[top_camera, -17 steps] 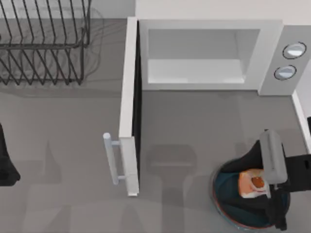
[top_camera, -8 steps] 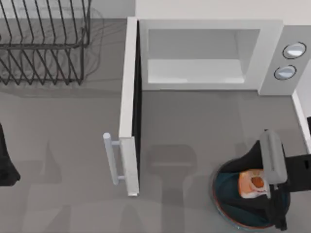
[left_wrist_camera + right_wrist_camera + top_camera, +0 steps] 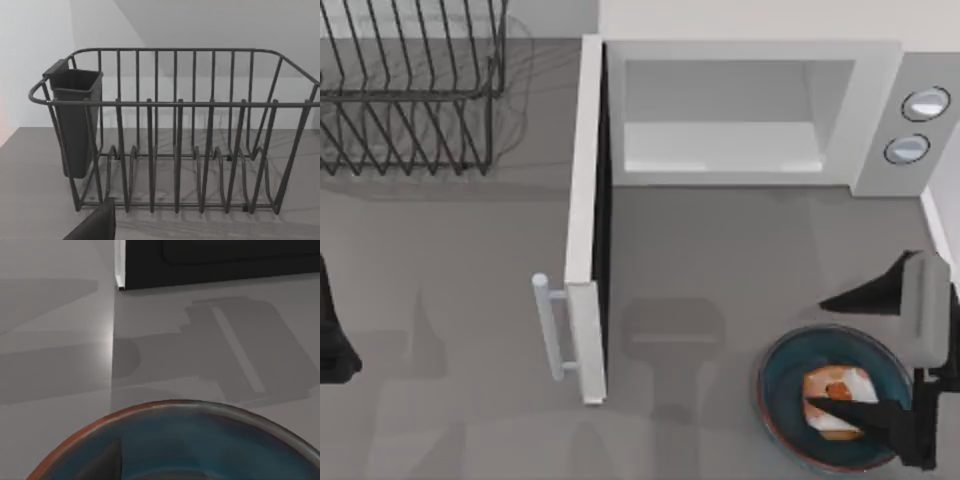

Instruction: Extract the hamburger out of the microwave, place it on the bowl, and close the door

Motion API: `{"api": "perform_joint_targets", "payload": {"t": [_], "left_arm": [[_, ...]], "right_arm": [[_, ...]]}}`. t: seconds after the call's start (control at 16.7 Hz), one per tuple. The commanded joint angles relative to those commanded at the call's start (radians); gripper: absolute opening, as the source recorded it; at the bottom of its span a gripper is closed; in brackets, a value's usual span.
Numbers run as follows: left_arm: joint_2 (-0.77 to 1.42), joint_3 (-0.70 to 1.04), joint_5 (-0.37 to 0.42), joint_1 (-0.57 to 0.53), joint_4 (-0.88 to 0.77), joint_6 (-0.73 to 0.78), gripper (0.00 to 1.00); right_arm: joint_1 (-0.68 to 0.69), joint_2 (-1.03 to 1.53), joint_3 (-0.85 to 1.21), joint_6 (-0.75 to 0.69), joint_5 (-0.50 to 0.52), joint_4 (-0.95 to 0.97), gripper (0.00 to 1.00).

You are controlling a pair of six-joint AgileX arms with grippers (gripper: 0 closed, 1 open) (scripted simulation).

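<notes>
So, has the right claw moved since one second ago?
Yes. In the top view the right claw has opened and shifted toward the table's right edge, off the hamburger, which lies in the bowl.

Grey table (image 3: pixel 460 300); black wire rack (image 3: pixel 410 90); white wall (image 3: pixel 30 50)

Rendered kitchen setting. Evidence: a grey counter (image 3: pixel 720 260) against a pale wall carries a white microwave (image 3: pixel 740 110) with 2 knobs, a black wire dish rack (image 3: pixel 410 90) and a glazed bowl (image 3: pixel 780 400).
</notes>
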Motion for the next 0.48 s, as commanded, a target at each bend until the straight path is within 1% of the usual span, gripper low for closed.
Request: {"api": "perform_joint_targets", "payload": {"t": [0.18, 0.48], "left_arm": [[0.0, 0.0, 0.0, 0.0, 0.0, 0.0, 1.0], [0.0, 0.0, 0.0, 0.0, 0.0, 0.0, 1.0]], "right_arm": [[-0.039, -0.284, -0.078, 0.122, 0.136, -0.034, 1.0], [-0.1, -0.844, -0.21, 0.389, 0.456, -0.124, 1.0]]}}
